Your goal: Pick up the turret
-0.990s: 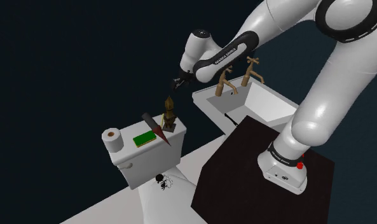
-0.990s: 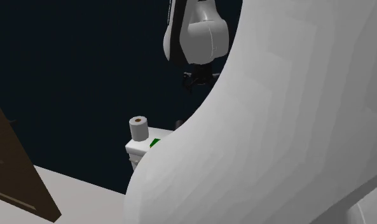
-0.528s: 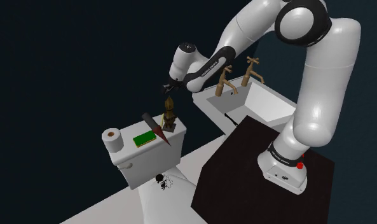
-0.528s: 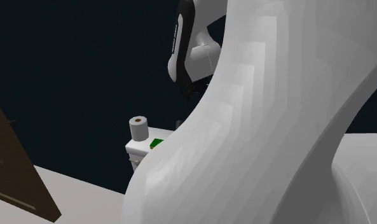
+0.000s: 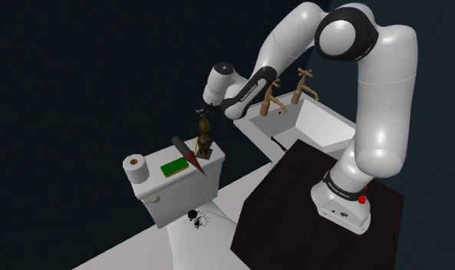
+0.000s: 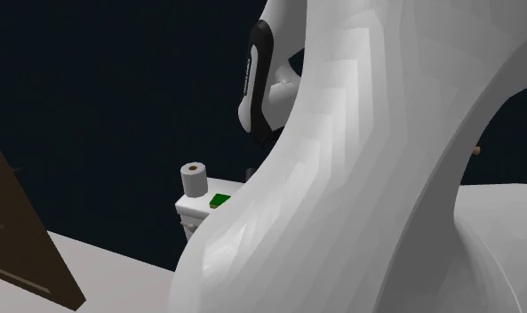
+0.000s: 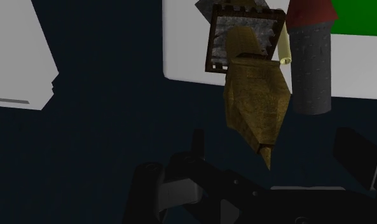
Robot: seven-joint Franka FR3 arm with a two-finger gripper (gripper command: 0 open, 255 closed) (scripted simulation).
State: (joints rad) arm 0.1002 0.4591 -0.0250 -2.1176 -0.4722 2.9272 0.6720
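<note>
The turret (image 5: 205, 139) is a small brown tower with a pointed golden roof. It stands upright on the white toilet tank lid (image 5: 215, 160), near the lid's end closest to the sink. My gripper (image 5: 200, 113) hangs just above its tip. In the wrist view the turret (image 7: 253, 102) is seen from above, on its dark square base, and its roof tip reaches in between the fingers. My gripper (image 7: 274, 151) is open. Its two black fingers (image 7: 198, 144) stand wide apart and do not touch the turret.
On the same lid lie a leaning grey-and-red stick (image 5: 188, 155), a green block (image 5: 174, 167) and a paper roll (image 5: 135, 168). A white sink (image 5: 310, 123) with brown taps is behind. The dark stand (image 5: 295, 207) is at lower right. The arm's white body (image 6: 359, 196) blocks much of the second exterior view.
The gripper has swung from near the sink's edge toward the shoulder view's left and a little down. It now sits right over the turret's tip. The objects on the lid have not moved.
</note>
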